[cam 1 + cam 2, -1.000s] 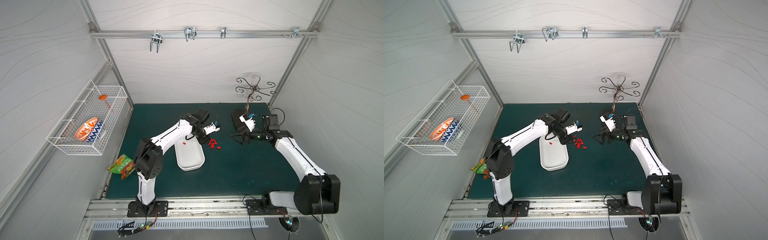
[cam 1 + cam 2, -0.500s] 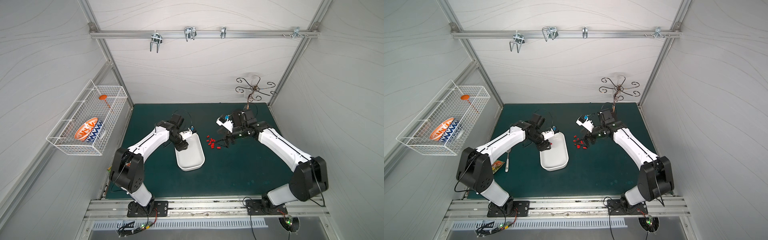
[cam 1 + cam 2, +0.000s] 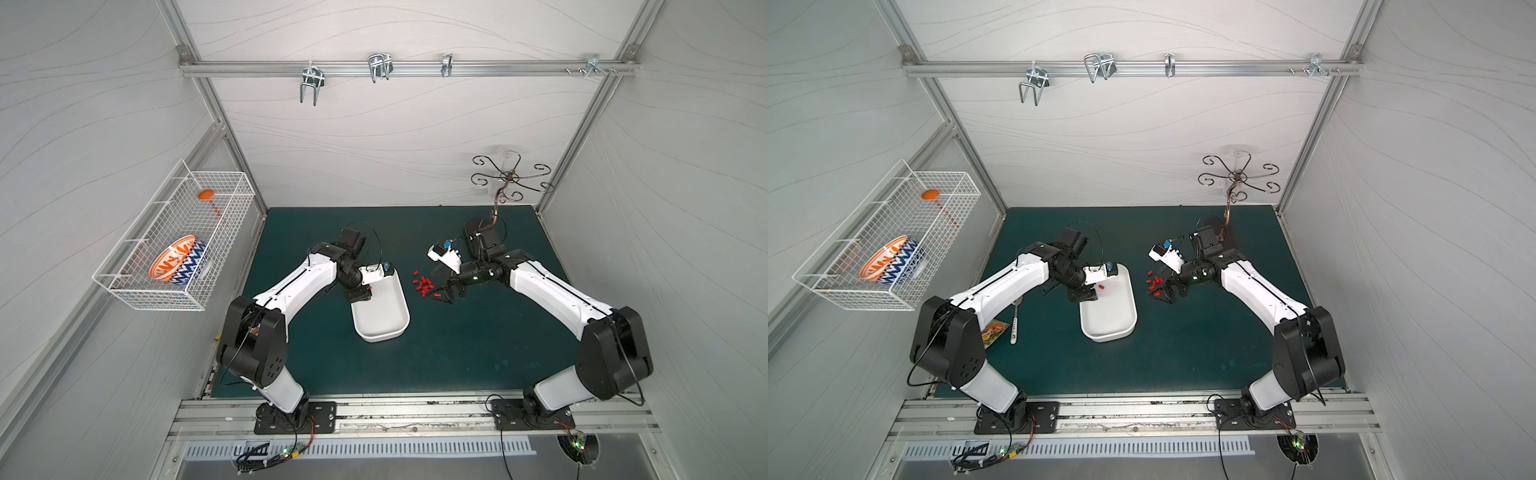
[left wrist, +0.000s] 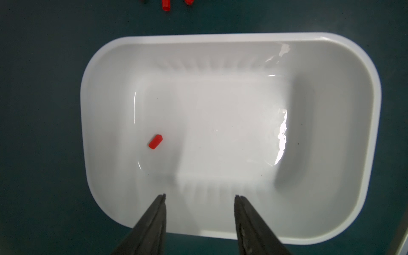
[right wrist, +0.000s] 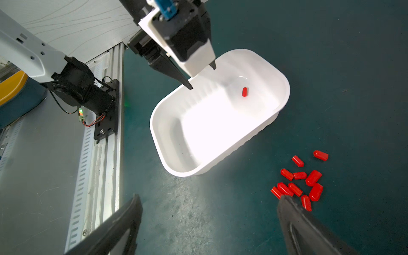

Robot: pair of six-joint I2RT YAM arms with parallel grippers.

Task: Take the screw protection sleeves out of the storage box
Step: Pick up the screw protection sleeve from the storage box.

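**Inspector:** Condition of the left gripper [image 4: 200,196]?

**Assessor:** Jaws apart, nothing between them. The tips hang over the box [image 4: 220,37] wall nearest them, pointing down. The left arm [image 3: 299,286] reaches forward, bent downward at its end.

**Inspector:** Contents of the box?

**Assessor:** One red cap [image 4: 155,141], on its side on the floor. It lies ahead of the jaws, off to one finger's side and clear of both. Judged: the gripper is stationed there to go down for it.

**Inspector:** And the right gripper [image 5: 209,196]?

**Assessor:** Jaws spread wide, empty, low over the green mat [image 5: 331,88]. The right arm [image 3: 552,291] is extended and tipped down. One fingertip [image 5: 291,212] sits at the edge of the pile of caps [image 5: 299,175] outside the box; contact cannot be confirmed. The box lies farther ahead. Judged: removed caps are collected there, so one remains.
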